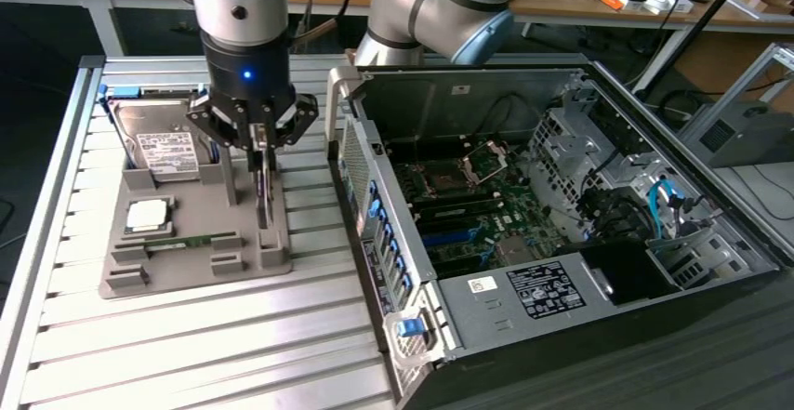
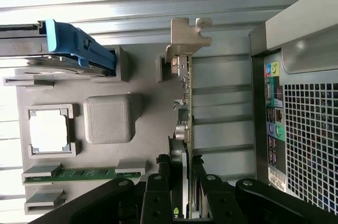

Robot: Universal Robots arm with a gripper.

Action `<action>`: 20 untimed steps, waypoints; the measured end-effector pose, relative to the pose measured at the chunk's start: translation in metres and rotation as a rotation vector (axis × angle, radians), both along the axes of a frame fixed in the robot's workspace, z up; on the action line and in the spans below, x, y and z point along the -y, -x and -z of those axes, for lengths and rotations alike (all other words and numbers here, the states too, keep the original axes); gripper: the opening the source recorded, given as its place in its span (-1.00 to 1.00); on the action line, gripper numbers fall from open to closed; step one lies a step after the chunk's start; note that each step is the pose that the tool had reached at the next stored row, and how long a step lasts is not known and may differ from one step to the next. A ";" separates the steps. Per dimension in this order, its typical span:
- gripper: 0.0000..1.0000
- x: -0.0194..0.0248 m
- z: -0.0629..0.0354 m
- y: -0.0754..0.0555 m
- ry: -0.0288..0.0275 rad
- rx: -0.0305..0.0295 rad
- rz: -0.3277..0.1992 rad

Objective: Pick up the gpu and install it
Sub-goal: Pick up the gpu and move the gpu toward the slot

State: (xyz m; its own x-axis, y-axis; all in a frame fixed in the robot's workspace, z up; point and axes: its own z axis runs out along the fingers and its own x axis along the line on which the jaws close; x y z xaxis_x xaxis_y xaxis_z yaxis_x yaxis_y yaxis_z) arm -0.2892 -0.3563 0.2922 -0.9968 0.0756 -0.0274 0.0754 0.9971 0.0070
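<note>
The gpu [image 1: 264, 196] stands on edge as a thin green card over the right part of the grey holder tray [image 1: 186, 275]. My gripper [image 1: 260, 150] comes down from above and is shut on the card's upper edge. In the wrist view the gpu [image 2: 185, 113] runs edge-on away from the black fingers [image 2: 157, 192], which press on both of its faces, and its silvery end bracket [image 2: 186, 36] is at the far end. I cannot tell whether the card's lower edge still touches the tray.
The tray also holds a hard drive [image 1: 167, 145] in a blue carrier [image 2: 74, 47], a processor [image 1: 147, 213] and a memory stick [image 1: 186, 241]. The open computer case [image 1: 410, 322] lies to the exterior view's right, motherboard [image 1: 478, 210] exposed, its rear ports [image 2: 274, 108] close by.
</note>
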 end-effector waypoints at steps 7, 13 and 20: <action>-0.46 0.0000 -0.0041 0.000 0.0001 0.0000 0.000; -0.46 0.0000 -0.0074 0.000 0.0001 -0.0001 0.000; -0.46 0.0000 -0.0126 0.000 0.0001 -0.0001 0.000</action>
State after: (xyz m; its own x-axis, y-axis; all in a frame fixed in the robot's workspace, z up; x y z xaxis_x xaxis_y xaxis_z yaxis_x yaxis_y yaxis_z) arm -0.2892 -0.3564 0.3049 -0.9968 0.0756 -0.0273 0.0754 0.9971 0.0070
